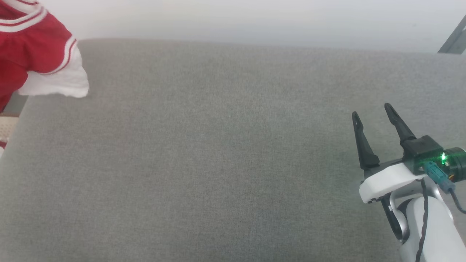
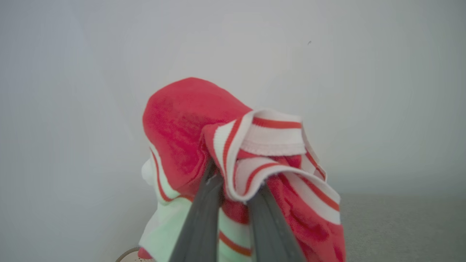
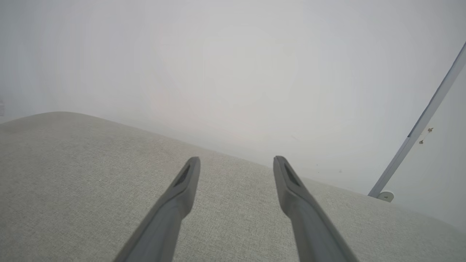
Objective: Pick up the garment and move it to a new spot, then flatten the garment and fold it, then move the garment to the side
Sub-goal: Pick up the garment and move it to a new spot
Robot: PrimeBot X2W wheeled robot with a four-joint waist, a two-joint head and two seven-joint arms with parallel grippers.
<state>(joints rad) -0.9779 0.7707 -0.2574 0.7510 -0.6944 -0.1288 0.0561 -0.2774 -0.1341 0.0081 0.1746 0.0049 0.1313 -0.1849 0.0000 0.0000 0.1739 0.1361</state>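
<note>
Head view: the garment (image 1: 32,47) sits at the upper left corner, bright red, bunched. A white sleeve end (image 1: 62,82) with a striped band lies over the far left corner of the grey fabric-covered surface (image 1: 218,145). The rest of the shirt runs off the picture's left edge.

Left wrist view: left gripper (image 2: 233,178) pinches the garment (image 2: 182,123). Its two dark fingers (image 2: 200,218) stand close together with red cloth caught between them. The tips are buried under a fold of white-and-red striped trim (image 2: 273,138) (so the exact point of contact is hidden). Cloth hangs down on both sides of the fingers, pale wall behind, grey surface at lower right.

Right gripper (image 1: 371,111) at lower right of the head view, well apart from the garment, jaws spread wide and holding nothing. In the right wrist view the right gripper (image 3: 236,160) hovers over the grey weave, with bare surface in the gap. A slanted metal strut (image 3: 418,127) leans against the wall at right.
</note>
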